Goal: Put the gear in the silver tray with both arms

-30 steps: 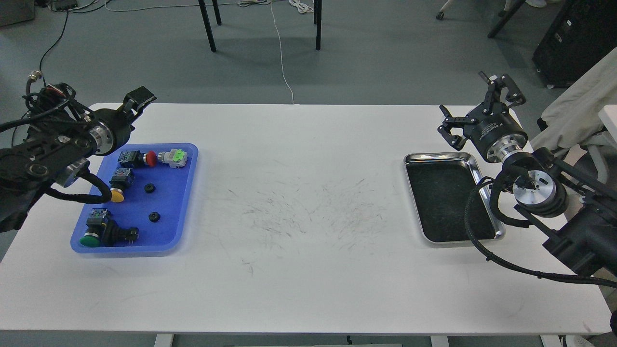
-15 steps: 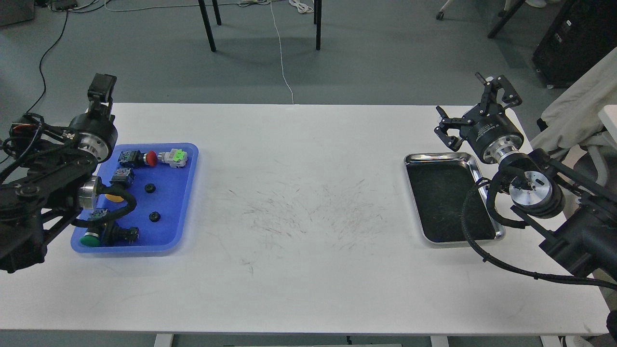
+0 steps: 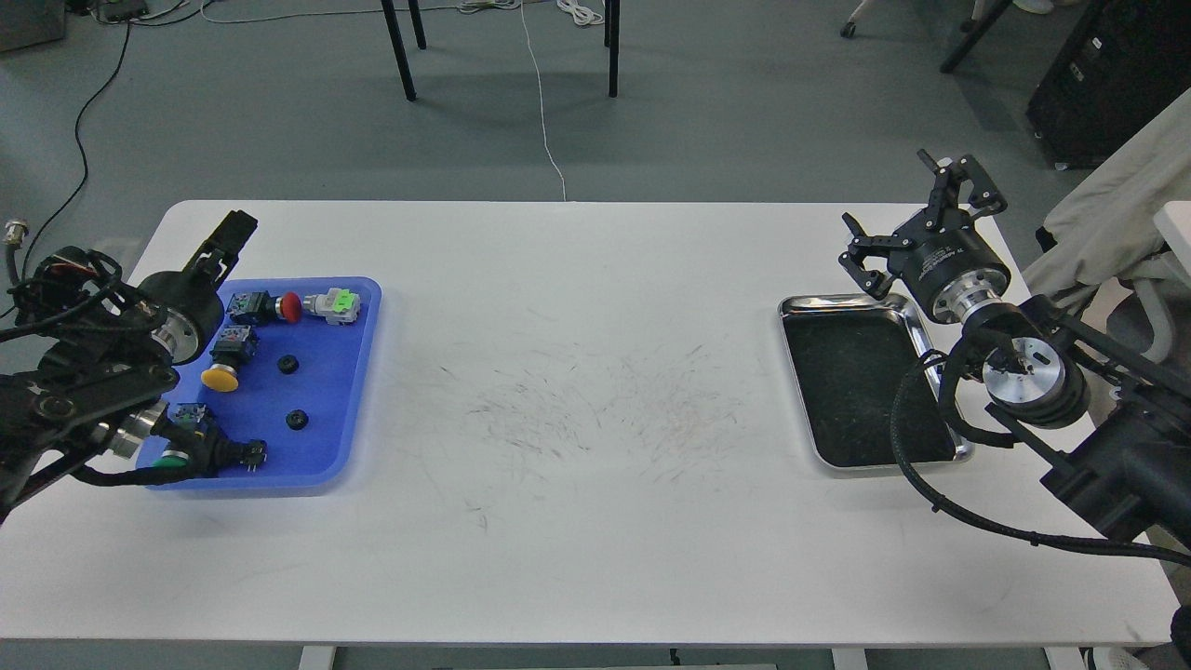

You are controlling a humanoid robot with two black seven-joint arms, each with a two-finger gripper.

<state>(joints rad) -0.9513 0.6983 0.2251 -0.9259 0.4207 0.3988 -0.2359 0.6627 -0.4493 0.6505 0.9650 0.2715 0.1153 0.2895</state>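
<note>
Two small black gears (image 3: 288,364) (image 3: 297,419) lie in the blue plastic tray (image 3: 327,400) at the table's left. The silver tray (image 3: 842,301), with a dark bottom and nothing in it, lies at the right. My left gripper (image 3: 223,244) hovers over the blue tray's far left corner, up and left of the gears. It shows as one dark bar, so its fingers cannot be told apart. My right gripper (image 3: 907,219) is open and empty, just beyond the silver tray's far right corner.
The blue tray also holds several push-button switches: red (image 3: 290,305), yellow (image 3: 220,379) and green (image 3: 172,458), plus a green-and-white connector (image 3: 340,304). The white table (image 3: 595,391) has scuff marks in its middle. Chair legs and cables are on the floor beyond.
My left arm has swung about. Its gripper went from pointing right to upright, and now sits over the blue tray's far left corner. The right gripper has barely shifted.
</note>
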